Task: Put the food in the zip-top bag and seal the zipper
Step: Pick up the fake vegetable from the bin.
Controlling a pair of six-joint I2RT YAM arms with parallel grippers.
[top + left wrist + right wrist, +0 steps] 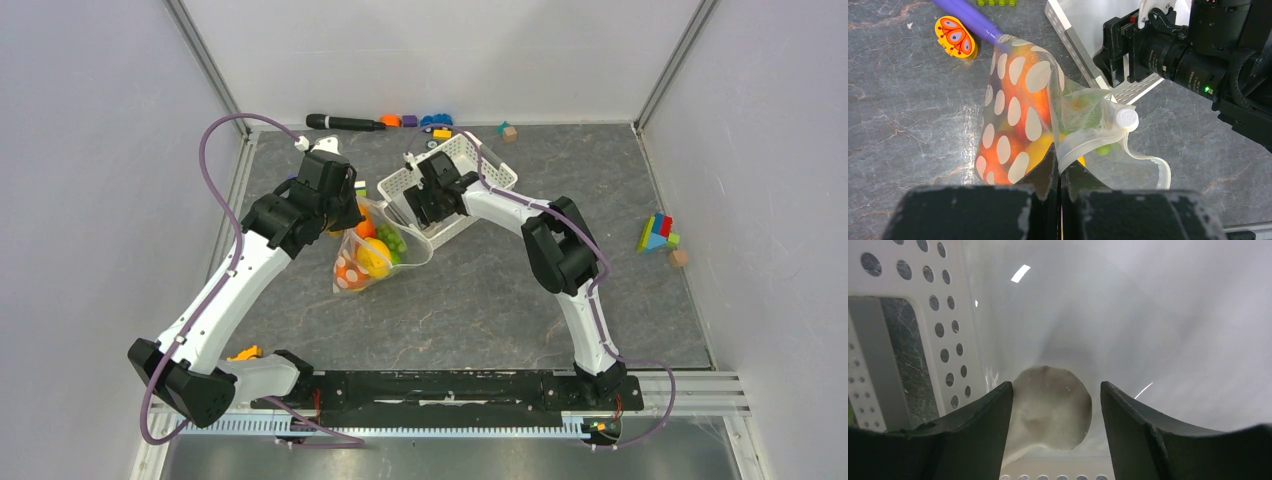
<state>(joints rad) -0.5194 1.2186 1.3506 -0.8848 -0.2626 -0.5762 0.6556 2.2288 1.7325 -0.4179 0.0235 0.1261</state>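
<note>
The zip-top bag [372,258] is held up over the table, clear with white dots. Inside it the food [1020,135] shows as orange and yellow pieces, plus green grapes [393,241]. My left gripper [1062,162] is shut on the zipper [1088,142] at the bag's mouth, which gapes toward the right. My right gripper [1055,387] reaches down into the white basket [482,165], fingers apart around a pale off-white rounded piece [1053,412]. Its left finger touches that piece and its right finger stands a small gap away. From above, the right gripper [418,208] hides the piece.
A black microphone [340,122] and small toys [425,121] line the back wall. Coloured building blocks [657,235] sit at the right, and a single block [508,131] is behind the basket. An orange butterfly toy [954,36] and a purple rod [970,20] lie beside the bag.
</note>
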